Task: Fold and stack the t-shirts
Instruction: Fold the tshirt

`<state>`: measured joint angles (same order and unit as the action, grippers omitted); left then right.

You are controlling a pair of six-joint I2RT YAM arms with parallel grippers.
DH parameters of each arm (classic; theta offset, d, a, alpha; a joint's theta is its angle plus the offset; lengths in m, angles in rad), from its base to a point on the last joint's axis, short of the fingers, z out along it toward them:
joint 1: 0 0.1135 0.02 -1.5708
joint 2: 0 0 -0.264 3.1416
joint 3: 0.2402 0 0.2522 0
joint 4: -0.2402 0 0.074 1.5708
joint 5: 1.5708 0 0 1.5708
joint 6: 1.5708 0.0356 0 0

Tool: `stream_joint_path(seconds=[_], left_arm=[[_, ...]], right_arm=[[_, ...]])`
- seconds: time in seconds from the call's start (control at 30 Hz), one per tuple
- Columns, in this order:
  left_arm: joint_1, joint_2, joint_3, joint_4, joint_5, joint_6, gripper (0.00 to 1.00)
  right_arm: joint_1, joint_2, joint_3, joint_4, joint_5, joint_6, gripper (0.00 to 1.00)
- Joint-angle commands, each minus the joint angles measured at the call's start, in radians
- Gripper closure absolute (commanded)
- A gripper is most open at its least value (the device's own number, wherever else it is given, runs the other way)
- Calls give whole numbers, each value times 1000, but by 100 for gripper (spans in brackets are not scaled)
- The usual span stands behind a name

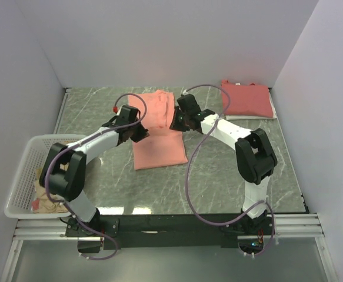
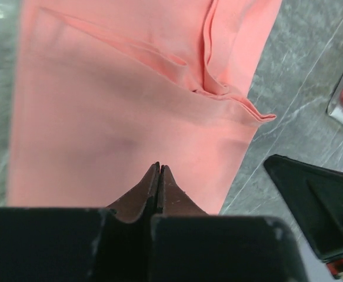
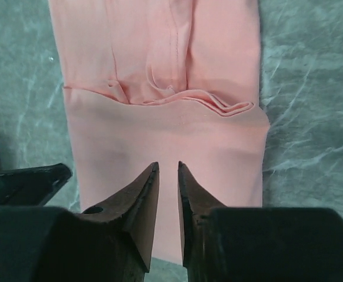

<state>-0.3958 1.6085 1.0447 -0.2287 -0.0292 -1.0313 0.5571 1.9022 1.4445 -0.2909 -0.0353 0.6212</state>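
Observation:
A salmon-pink t-shirt (image 1: 157, 132) lies in a long folded strip in the middle of the table, with a creased fold across it (image 2: 230, 97) (image 3: 206, 103). My left gripper (image 1: 140, 133) is at the shirt's left edge; its jaws (image 2: 159, 167) are shut with nothing between them, over the cloth. My right gripper (image 1: 174, 123) is at the shirt's right edge; its jaws (image 3: 168, 165) stand a little apart over the cloth, holding nothing. A folded red t-shirt (image 1: 247, 98) lies at the back right.
A white basket (image 1: 22, 154) stands at the left table edge with crumpled clothes (image 1: 45, 197) in it. White walls close in the table on three sides. The right gripper's body (image 2: 318, 205) shows in the left wrist view.

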Motion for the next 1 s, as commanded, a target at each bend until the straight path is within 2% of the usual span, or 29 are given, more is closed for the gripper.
stream_joint_path(seconds=[0.0, 0.23, 0.53, 0.7, 0.97], left_arm=[[-17, 73, 96, 42, 57, 23, 99], [-25, 246, 257, 39, 143, 39, 99], [-25, 392, 368, 11, 138, 54, 99], [-5, 459, 402, -14, 114, 45, 99], [6, 502, 396, -24, 100, 37, 99]], right_arm=[[-5, 41, 51, -14, -3, -40, 74], [-8, 127, 125, -57, 11, -72, 76], [-66, 231, 189, -68, -17, -75, 77], [-94, 305, 244, -82, -44, -77, 77], [-109, 333, 260, -91, -61, -83, 77]])
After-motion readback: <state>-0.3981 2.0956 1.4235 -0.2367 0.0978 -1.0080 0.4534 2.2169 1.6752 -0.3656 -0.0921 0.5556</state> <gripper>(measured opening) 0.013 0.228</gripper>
